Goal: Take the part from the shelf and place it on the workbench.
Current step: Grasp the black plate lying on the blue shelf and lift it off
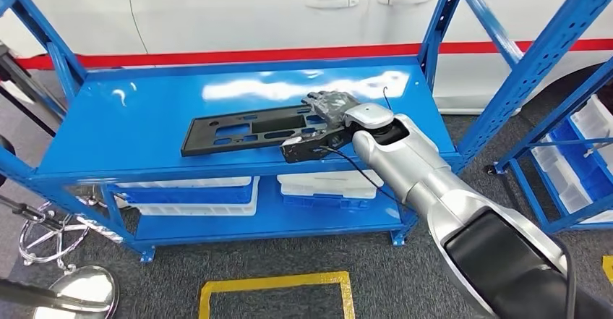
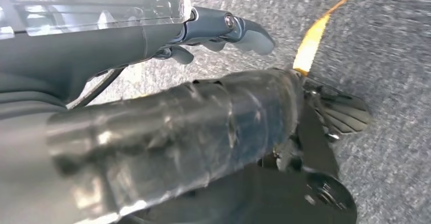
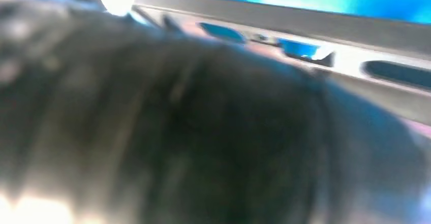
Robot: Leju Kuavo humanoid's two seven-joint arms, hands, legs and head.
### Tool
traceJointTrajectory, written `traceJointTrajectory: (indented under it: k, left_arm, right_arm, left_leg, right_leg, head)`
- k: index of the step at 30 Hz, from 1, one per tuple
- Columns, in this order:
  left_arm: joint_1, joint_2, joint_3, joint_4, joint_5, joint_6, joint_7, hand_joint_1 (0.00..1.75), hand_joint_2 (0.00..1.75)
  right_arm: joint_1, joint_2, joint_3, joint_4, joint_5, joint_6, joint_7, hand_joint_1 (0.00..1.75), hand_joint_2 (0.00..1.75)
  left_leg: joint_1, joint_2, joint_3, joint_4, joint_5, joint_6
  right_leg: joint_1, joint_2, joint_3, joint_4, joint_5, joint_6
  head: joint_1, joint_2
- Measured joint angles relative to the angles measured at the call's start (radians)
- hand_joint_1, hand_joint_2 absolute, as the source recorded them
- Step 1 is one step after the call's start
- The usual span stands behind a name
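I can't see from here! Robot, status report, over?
Right hand resting on the black part's near end, grasp unclear. Left hand hangs over carpet, empty. Part flat on blue shelf. Nothing blocking.

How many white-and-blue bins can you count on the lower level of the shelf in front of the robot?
2: one bin to the left beneath the black part, one bin to the right beneath the right hand. More may be hidden behind.
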State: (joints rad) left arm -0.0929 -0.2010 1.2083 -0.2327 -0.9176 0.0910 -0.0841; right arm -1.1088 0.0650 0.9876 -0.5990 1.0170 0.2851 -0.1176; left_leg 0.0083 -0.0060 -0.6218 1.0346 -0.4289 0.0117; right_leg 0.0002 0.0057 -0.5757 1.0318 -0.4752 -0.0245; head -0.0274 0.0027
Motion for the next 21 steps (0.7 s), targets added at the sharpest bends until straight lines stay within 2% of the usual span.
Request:
traceJointTrajectory:
  k: [2,4,5,7,8,9,10,11,12,13,14,16,18,20,21]
  left_arm:
    - [-0.002,0.0,0.0,0.0,-0.001,-0.001,0.0,0.0,0.0]
    - [0.0,0.0,0.001,0.0,-0.001,-0.001,0.0,0.0,0.0]
    - [0.0,0.0,0.001,0.0,-0.001,-0.001,0.0,0.0,0.0]
    - [0.0,0.0,0.001,0.0,-0.002,-0.001,0.0,0.0,0.0]
    - [0.0,0.0,0.001,0.0,-0.003,-0.001,0.0,0.0,0.0]
    - [0.0,0.0,0.001,0.0,-0.003,-0.001,-0.001,0.0,0.0]
    - [0.0,0.0,0.002,0.0,-0.004,-0.001,0.0,0.0,0.0]
    - [0.0,-0.001,0.002,0.0,-0.004,-0.002,0.0,0.0,0.0]
    - [0.0,-0.001,0.003,0.0,-0.005,-0.002,0.0,0.0,0.0]
    - [0.0,-0.001,0.005,0.0,-0.006,-0.002,0.0,0.0,0.0]
    - [-0.001,-0.002,0.006,0.0,-0.007,-0.002,0.0,0.0,0.0]
    - [-0.003,-0.002,0.007,0.0,-0.007,-0.002,0.002,0.0,0.0]
    - [-0.004,-0.002,0.01,0.0,-0.007,-0.002,0.004,0.0,0.0]
    - [-0.003,-0.002,0.012,0.0,-0.007,-0.003,0.004,0.0,0.0]
    - [-0.003,-0.002,0.014,0.0,-0.007,-0.003,0.004,0.0,0.0]
  right_arm:
    - [0.002,-0.001,0.0,0.0,-0.001,0.0,-0.001,0.0,0.0]
    - [0.002,-0.002,0.0,0.0,-0.002,0.0,-0.001,0.0,0.0]
    - [0.002,-0.004,0.0,0.0,-0.002,-0.001,-0.002,0.0,0.0]
    - [0.005,-0.007,0.0,0.001,-0.002,-0.001,-0.004,0.0,0.0]
    - [0.008,-0.008,0.0,0.002,-0.002,-0.001,-0.005,0.0,0.0]
    - [0.011,-0.008,0.0,0.004,-0.002,-0.001,-0.005,0.0,0.0]
    - [0.014,-0.008,0.0,0.006,-0.002,-0.001,-0.006,0.0,0.0]
    - [0.015,-0.009,0.0,0.007,-0.002,-0.001,-0.006,0.0,0.0]
    - [0.015,-0.009,0.0,0.007,-0.002,-0.001,-0.006,0.0,0.0]
    - [0.014,-0.009,0.0,0.007,-0.002,-0.001,-0.006,0.0,0.0]
    - [0.014,-0.009,0.0,0.008,-0.003,-0.001,-0.006,0.0,0.0]
    - [0.014,-0.01,0.0,0.008,-0.003,0.0,-0.007,0.0,0.0]
    - [0.015,-0.01,0.0,0.008,-0.003,-0.001,-0.008,0.0,0.0]
    - [0.014,-0.01,0.0,0.008,-0.004,-0.003,-0.009,0.0,0.0]
    - [0.015,-0.009,0.0,0.008,-0.006,-0.003,-0.01,0.0,0.0]
  left_leg:
    - [0.001,-0.001,0.004,-0.008,-0.003,0.006]
    - [0.005,0.0,0.012,-0.016,-0.003,0.015]
    - [0.007,0.0,0.017,-0.02,-0.004,0.02]
    - [0.007,0.0,0.021,-0.02,-0.009,0.027]
    - [0.007,0.0,0.023,-0.019,-0.012,0.028]
    - [0.007,-0.001,0.026,-0.019,-0.015,0.029]
    - [0.007,-0.002,0.031,-0.017,-0.02,0.028]
    - [0.007,-0.003,0.038,-0.016,-0.025,0.027]
    - [0.007,-0.003,0.045,-0.016,-0.031,0.024]
    - [0.005,-0.003,0.051,-0.015,-0.037,0.021]
    - [0.004,-0.003,0.053,-0.015,-0.04,0.017]
    - [0.002,-0.003,0.054,-0.017,-0.044,0.008]
    - [0.002,-0.002,0.056,-0.018,-0.049,-0.001]
    - [0.002,-0.001,0.036,0.033,-0.079,-0.009]
    - [0.004,0.0,0.007,0.089,-0.104,-0.011]
  right_leg:
    - [0.001,0.0,-0.001,-0.001,-0.003,0.007]
    - [-0.001,-0.001,-0.012,0.027,-0.021,0.017]
    - [-0.003,-0.001,-0.032,0.069,-0.042,0.022]
    - [-0.007,-0.002,-0.101,0.196,-0.092,0.031]
    - [-0.008,-0.002,-0.137,0.253,-0.105,0.033]
    - [-0.01,-0.002,-0.16,0.279,-0.1,0.034]
    - [-0.011,-0.002,-0.163,0.267,-0.075,0.034]
    - [-0.012,-0.002,-0.148,0.218,-0.033,0.032]
    - [-0.012,-0.002,-0.121,0.148,0.009,0.028]
    - [-0.009,-0.002,-0.093,0.084,0.039,0.024]
    - [-0.007,-0.002,-0.071,0.038,0.052,0.02]
    - [-0.001,-0.001,-0.055,0.01,0.045,0.014]
    - [-0.005,0.0,-0.048,-0.002,0.043,0.007]
    - [-0.011,-0.001,-0.035,-0.014,0.042,-0.004]
    - [-0.011,-0.001,-0.03,-0.016,0.04,-0.009]
  head:
    - [0.0,0.0]
    - [0.0,0.0]
    - [0.0,0.0]
    - [0.0,0.0]
    - [0.0,0.0]
    - [0.0,0.0]
    - [0.0,0.0]
    - [0.001,0.0]
    - [0.001,0.0]
    - [0.001,0.0]
    - [0.001,0.0]
    - [0.0,0.0]
    - [0.0,0.0]
    - [0.0,0.0]
    - [-0.001,0.0]
